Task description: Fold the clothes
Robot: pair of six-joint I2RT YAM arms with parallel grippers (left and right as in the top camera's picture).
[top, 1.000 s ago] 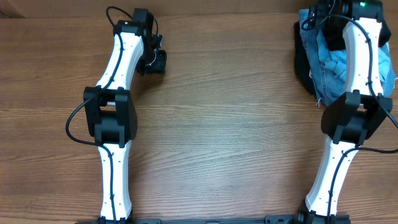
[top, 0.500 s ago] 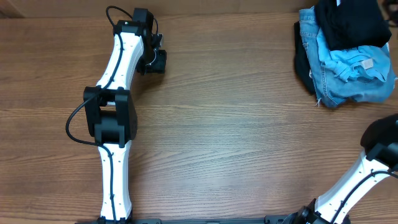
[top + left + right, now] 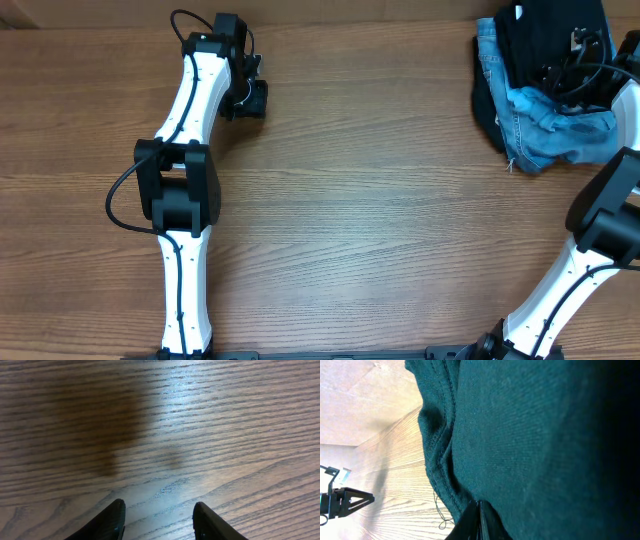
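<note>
The black T-shirt [image 3: 545, 35] tops a pile of clothes at the table's far right corner. In the right wrist view its dark knit fabric [image 3: 520, 435] fills most of the picture, with a stitched hem running down to my fingertips. My right gripper [image 3: 565, 72] [image 3: 479, 506] is down on the pile, jaws pressed together with a pinch of the shirt's fabric at their tip. My left gripper [image 3: 250, 100] [image 3: 159, 510] hovers over bare wood at the far left, open, nothing between its fingers.
Under the black shirt lie a light blue shirt [image 3: 560, 105] and blue denim jeans [image 3: 520, 140]. The wooden table [image 3: 380, 200] spreads between the two arms. My left gripper [image 3: 340, 500] shows at the left of the right wrist view.
The right arm swung off the pile, then came back down onto it, and its jaws went from wide open to shut. The left arm has not moved.
</note>
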